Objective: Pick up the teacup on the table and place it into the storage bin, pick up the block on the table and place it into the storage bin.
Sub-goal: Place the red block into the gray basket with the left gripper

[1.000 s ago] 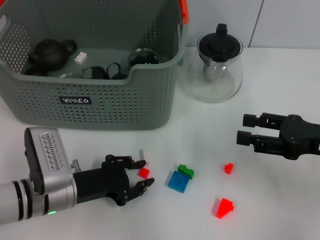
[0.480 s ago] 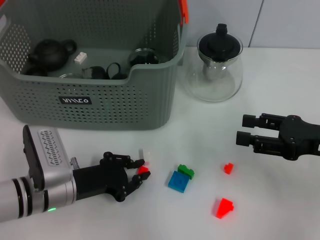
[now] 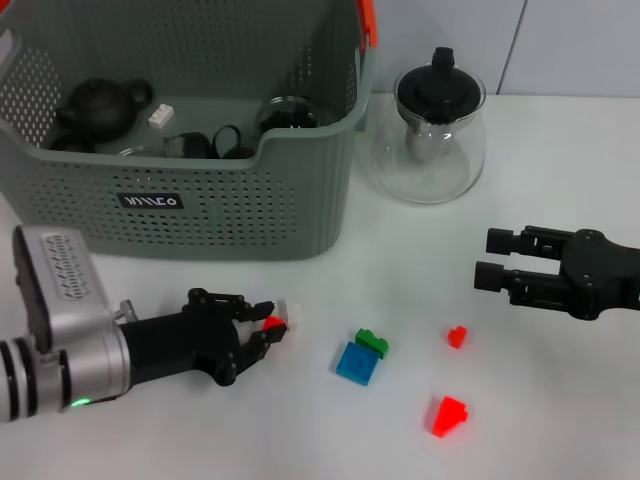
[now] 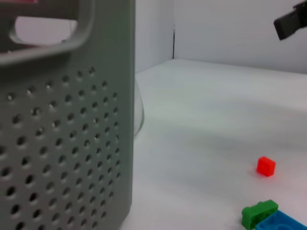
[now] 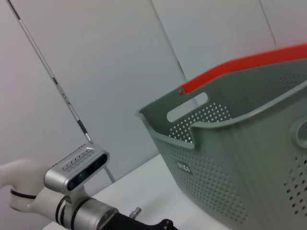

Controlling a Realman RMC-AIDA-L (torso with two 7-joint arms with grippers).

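Left pincer (image 3: 262, 331) low on the white counter (image 3: 560, 400), clenched around a small red block (image 3: 272, 324), well short of the large grey perforated storage bin (image 3: 230, 215); block not yet binned. No loose teacup on show. Right pincer (image 3: 484, 258) parked aside, fingers spread

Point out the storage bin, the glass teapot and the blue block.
storage bin (image 3: 200, 215), head view, on its perforated front wall beside the black label.
glass teapot (image 3: 440, 165), head view, on its clear belly below the black lid.
blue block (image 3: 356, 364), head view, on its top face.
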